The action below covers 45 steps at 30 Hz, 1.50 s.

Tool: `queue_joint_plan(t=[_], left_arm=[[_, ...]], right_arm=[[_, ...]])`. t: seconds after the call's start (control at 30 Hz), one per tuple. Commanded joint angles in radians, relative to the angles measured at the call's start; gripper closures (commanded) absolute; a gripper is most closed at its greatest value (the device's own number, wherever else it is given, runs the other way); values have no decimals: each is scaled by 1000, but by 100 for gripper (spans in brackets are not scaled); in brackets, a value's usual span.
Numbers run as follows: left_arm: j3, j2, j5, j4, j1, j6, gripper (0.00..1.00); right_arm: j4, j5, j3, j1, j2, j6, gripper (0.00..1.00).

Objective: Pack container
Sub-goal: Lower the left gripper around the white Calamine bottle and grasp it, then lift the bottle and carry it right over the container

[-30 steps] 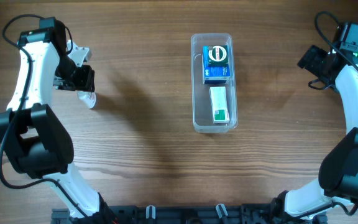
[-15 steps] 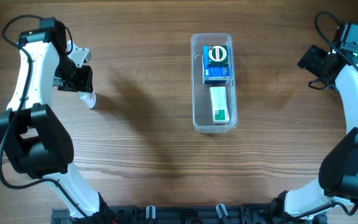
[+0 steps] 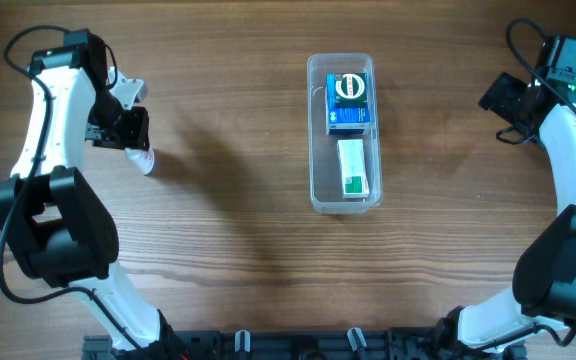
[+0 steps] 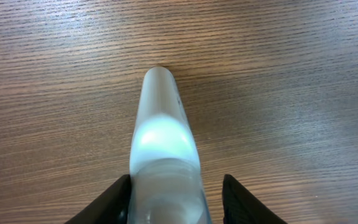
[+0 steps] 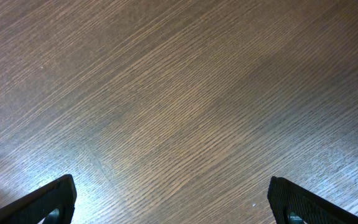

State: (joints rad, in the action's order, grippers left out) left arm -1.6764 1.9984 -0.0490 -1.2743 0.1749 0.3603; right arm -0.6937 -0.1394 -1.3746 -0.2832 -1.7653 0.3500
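The container point(image 3: 315, 130), a long clear plastic bin, stands at the table's upper middle. It holds a blue box point(image 3: 350, 102) at the far end and a white-and-green box point(image 3: 353, 168) at the near end. A small white tube point(image 3: 144, 159) lies at the far left. In the left wrist view the tube point(image 4: 160, 124) points away between the fingers. My left gripper point(image 3: 131, 138) point(image 4: 176, 186) straddles it: the left finger touches it, and a gap shows at the right finger. My right gripper point(image 3: 501, 100) point(image 5: 173, 186) is wide open and empty over bare wood at the far right.
The wooden table point(image 3: 238, 220) spreads between the tube and the container. A narrow free strip shows inside the container along its left wall, beside the boxes.
My left gripper has shifted slightly left around the tube. The tube, the container and the right arm have not moved.
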Motion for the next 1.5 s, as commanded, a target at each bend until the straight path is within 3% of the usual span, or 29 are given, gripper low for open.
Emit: queue_joint_plan(t=[0.0,0.27,0.57,0.67,0.97,1.2,1.47], left_arm=[[8,11,16,10,-2,-8,56],[8,11,16,26,-2,-9,64],[8,11,16,26,-2,-31,64],[5,10,11,26,-3,-56,76],[-1,1,-56,24,-4,-107,80],[-4,-71,-191,8,-24,-171,79],[-114,-204,-220,-23,-195,-286,75]], right_arm=[[2,-10,5,0,1,-7,0],[2,-10,5,0,1,-7,0],[2,-10,5,0,1,-7,0],[2,-10,5,0,1,-7,0],[2,-10,5,0,1,-6,0],[2,-10,5,0,1,-7,0],[2,-11,5,0,1,-7,0]])
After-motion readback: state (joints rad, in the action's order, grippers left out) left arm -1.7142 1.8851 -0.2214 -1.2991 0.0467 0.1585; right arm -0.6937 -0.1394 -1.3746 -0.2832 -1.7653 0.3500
